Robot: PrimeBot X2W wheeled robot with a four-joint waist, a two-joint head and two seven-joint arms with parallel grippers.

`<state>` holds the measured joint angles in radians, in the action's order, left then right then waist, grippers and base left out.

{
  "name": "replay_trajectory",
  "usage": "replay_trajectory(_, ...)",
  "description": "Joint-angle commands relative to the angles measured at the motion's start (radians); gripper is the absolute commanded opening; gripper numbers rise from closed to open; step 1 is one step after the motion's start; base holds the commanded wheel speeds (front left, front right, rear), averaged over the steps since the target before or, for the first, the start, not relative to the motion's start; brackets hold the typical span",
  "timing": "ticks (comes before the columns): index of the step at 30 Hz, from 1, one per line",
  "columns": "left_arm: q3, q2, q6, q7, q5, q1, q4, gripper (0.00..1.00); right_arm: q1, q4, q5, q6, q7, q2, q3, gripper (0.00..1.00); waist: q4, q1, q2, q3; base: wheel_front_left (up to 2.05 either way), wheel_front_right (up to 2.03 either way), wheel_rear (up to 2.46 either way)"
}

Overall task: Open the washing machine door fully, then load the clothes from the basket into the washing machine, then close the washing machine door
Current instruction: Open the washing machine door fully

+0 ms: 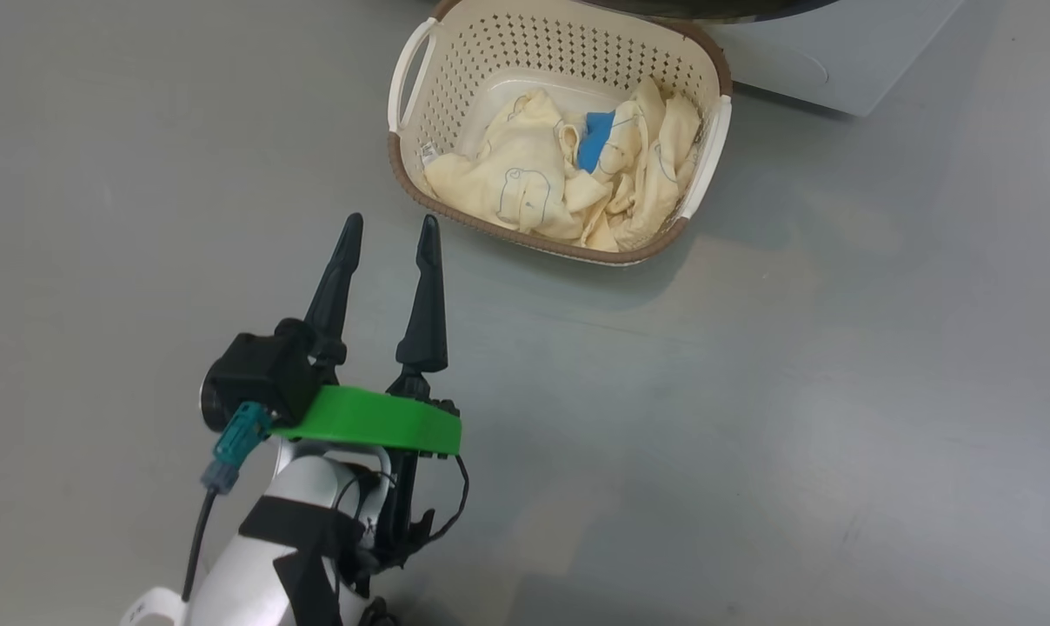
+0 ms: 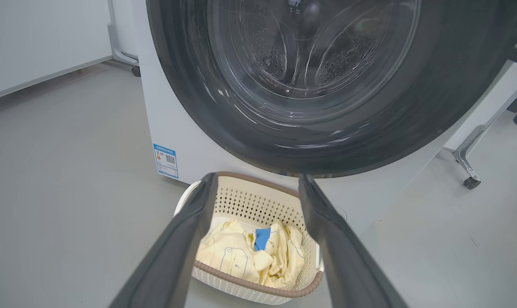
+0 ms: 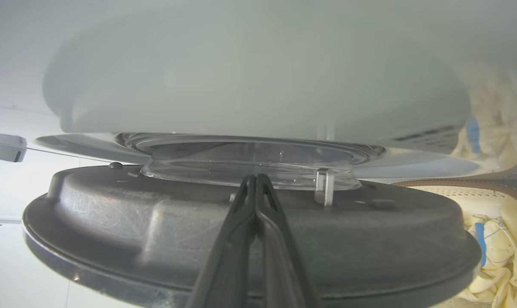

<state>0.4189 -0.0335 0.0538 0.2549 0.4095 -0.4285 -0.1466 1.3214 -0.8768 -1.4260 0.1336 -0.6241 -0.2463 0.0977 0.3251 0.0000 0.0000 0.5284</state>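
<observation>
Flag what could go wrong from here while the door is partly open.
The shut right gripper seems only to rest against the inner face of the washing machine door, gripping nothing, so it may slip off. The basket sits close beneath the door's rim; a sweeping arm could knock it.

Left gripper (image 1: 389, 223): open floor (image 1: 751, 435) all round; basket (image 1: 560, 43) ahead, top unobstructed. Right gripper (image 3: 255, 176): narrow gap, washing machine door (image 3: 113, 222) one side, washing machine (image 3: 241, 85) front other.
</observation>
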Motion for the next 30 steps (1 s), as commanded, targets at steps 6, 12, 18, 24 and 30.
replay_trajectory(6,-0.033,-0.017,0.005,0.007,0.001,0.002,0.028,1.0,0.006,0.008,-0.013,-0.003,-0.047,0.05,0.016,0.0,-0.002,0.0,0.0,-0.009,0.0,0.0,0.0)
replay_trajectory(12,-0.033,-0.017,0.006,0.007,-0.002,0.005,0.026,1.0,-0.002,-0.014,-0.022,-0.003,-0.075,0.054,0.012,0.0,-0.004,0.0,0.0,-0.02,0.0,0.0,0.0)
replay_trajectory(18,-0.035,-0.017,0.008,0.007,-0.003,0.01,0.022,1.0,-0.019,-0.022,-0.023,-0.003,-0.101,0.06,0.018,0.0,-0.007,0.0,0.0,-0.035,0.0,0.0,0.0)
replay_trajectory(24,-0.035,-0.017,0.009,0.007,-0.006,0.018,0.021,1.0,-0.05,-0.013,-0.026,-0.003,-0.126,0.063,0.022,0.0,-0.01,0.0,0.0,-0.053,0.0,0.0,0.0)
replay_trajectory(30,-0.039,-0.017,0.009,0.007,-0.011,0.029,0.018,1.0,-0.081,-0.009,-0.026,-0.003,-0.136,0.072,0.025,0.0,-0.018,0.0,0.0,-0.07,0.0,0.0,0.0)
